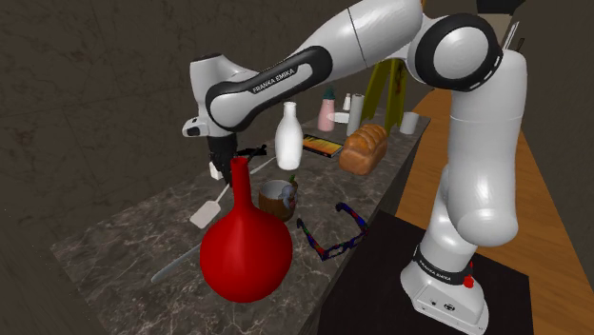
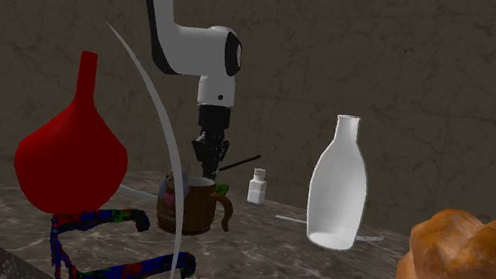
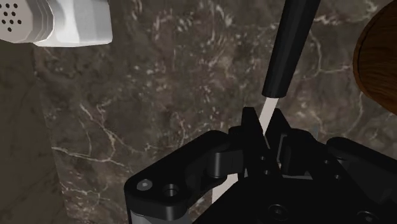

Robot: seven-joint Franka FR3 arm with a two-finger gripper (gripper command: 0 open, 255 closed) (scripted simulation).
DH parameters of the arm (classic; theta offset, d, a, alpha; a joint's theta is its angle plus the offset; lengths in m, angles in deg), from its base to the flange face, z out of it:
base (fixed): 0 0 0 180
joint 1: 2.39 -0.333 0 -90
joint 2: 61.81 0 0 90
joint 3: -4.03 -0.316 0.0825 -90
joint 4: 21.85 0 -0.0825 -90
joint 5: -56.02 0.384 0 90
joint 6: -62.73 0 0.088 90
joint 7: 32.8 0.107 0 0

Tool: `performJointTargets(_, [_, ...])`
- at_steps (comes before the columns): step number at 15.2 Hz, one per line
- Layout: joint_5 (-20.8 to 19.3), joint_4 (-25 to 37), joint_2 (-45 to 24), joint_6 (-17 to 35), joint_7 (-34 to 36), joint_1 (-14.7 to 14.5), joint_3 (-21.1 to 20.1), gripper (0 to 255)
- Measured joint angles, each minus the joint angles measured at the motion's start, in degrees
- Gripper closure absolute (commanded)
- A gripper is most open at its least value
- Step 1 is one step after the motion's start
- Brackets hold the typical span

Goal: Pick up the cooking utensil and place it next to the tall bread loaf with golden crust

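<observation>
The cooking utensil is a spatula [image 1: 204, 213] with a flat white blade, a thin white shank and a black handle [image 3: 289, 44]. My gripper [image 3: 264, 124] is shut on the white shank just below the handle. In the shoulder view the gripper [image 1: 224, 173] sits behind the red vase's neck. The spatula slants, blade end low over the counter and handle raised. Its handle [image 2: 241, 159] pokes out beside the gripper [image 2: 210, 155] in the second exterior view. The golden-crusted bread loaf [image 1: 365, 147] lies farther along the counter, beyond a white bottle [image 1: 288, 136].
A big red vase [image 1: 246, 243], a brown mug [image 1: 279, 195] and patterned glasses [image 1: 333, 233] stand close by on the dark marble counter [image 1: 114, 238]. A small white shaker [image 2: 256, 185] stands behind the mug [image 2: 194, 204]. More bottles and cups crowd the far end [image 1: 381, 109].
</observation>
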Motion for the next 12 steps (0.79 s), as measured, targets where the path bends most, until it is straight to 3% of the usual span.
performJointTargets(12, [0.6,6.0,2.2,-8.2,-0.7,0.0,-0.2,255])
